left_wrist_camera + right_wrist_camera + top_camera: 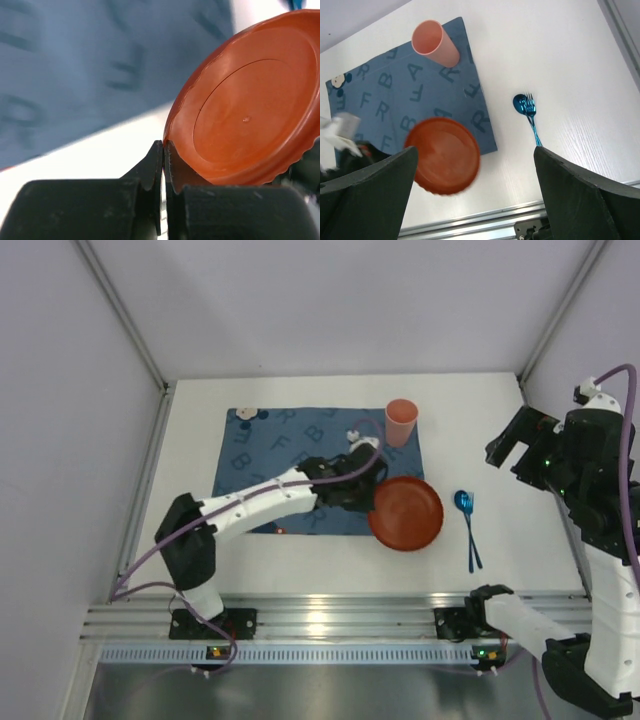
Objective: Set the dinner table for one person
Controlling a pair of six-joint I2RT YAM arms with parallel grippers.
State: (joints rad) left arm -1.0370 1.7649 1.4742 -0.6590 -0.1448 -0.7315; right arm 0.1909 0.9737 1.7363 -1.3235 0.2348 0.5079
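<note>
Cup (401,421) on mat's (265,455) far right corner, plate (408,514) nearer, cutlery (466,520) right of the plate

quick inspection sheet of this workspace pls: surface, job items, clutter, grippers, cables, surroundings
surface: white dinner table, ribbed rail along the near edge, blue lettered mat on it
job's things: orange plate overlapping the mat's right edge; pink cup upright on the mat's far right corner; blue spoon and fork lying together right of the plate
clutter: nothing seen
grippers: left gripper jaws shut on the plate's rim; right gripper raised off the table, jaws open
cables: left arm cable and right arm cable, both purple, following the arms
surroundings: plain pale walls, metal frame posts
</note>
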